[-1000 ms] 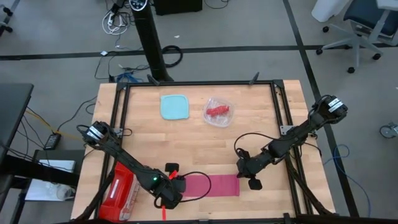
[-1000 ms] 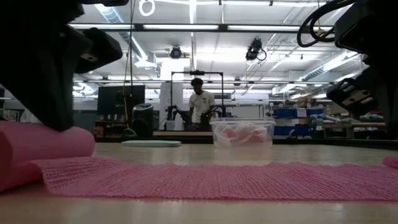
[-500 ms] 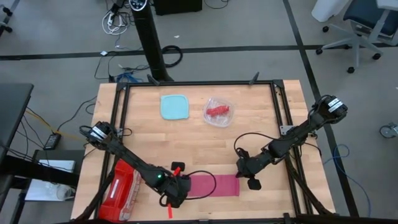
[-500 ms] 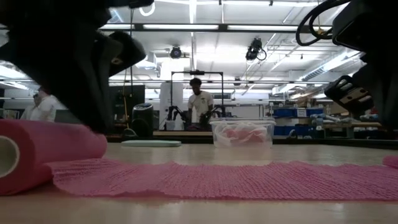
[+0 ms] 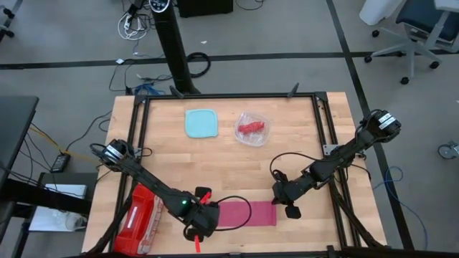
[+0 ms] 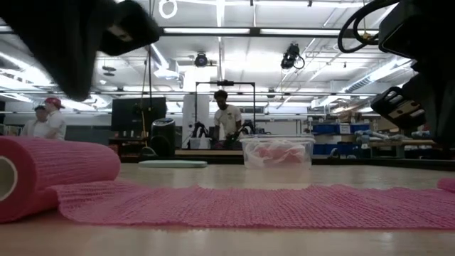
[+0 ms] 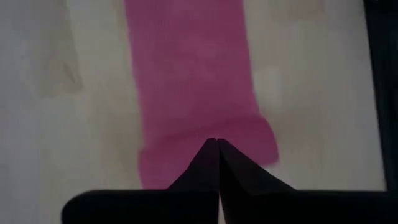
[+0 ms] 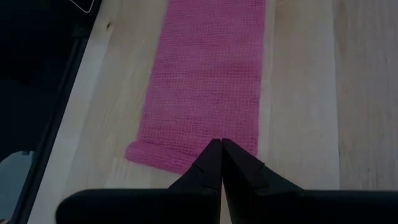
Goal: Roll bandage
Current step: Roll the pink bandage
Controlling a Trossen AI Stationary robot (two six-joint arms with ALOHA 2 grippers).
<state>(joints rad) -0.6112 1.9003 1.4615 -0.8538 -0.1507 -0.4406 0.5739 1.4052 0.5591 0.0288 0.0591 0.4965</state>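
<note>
While both jaw pairs stayed pressed together (empty), left gripper [image 7: 215, 140] hovered over rolled end of dusky pink fabric bandage [image 5: 244, 213]; right gripper [image 8: 221, 142] at flat end.

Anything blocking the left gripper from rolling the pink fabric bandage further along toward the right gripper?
Nothing visible. The left gripper, shut, sits over the rolled end of the pink fabric bandage. The flat strip ahead lies bare on the wooden table up to the shut right gripper at its far end.
</note>
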